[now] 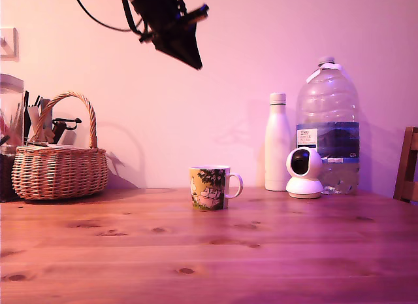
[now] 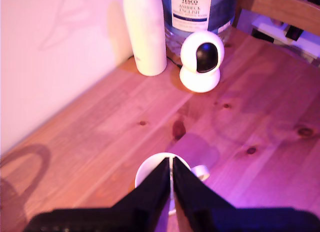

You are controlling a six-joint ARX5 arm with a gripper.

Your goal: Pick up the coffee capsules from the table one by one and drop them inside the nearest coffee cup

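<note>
Your gripper (image 1: 196,59) hangs high in the exterior view, well above the table (image 1: 209,252) and toward that view's left of the coffee cup (image 1: 210,187). In the wrist view the two dark fingers (image 2: 150,189) lie pressed together, with only a thin pale seam between them and nothing visible in their grasp. The same view shows the gripper (image 2: 171,167) directly over the cup's white rim (image 2: 145,172), with the handle (image 2: 201,171) projecting to one side; the cup's inside is mostly covered by the fingers, so you cannot tell what it contains. The cup stands upright near the middle of the table, its handle pointing toward the exterior view's right. Behind it, against the wall, stand a white bottle (image 1: 277,142), a large clear water jug (image 1: 328,124) with a blue label, and a small round white camera (image 1: 304,172) just in front of the jug. A wicker basket (image 1: 60,165) with an arched handle sits at the exterior view's left, and part of a wooden chair (image 1: 408,165) shows at the right edge. No capsules can be made out on the bare planks.
</note>
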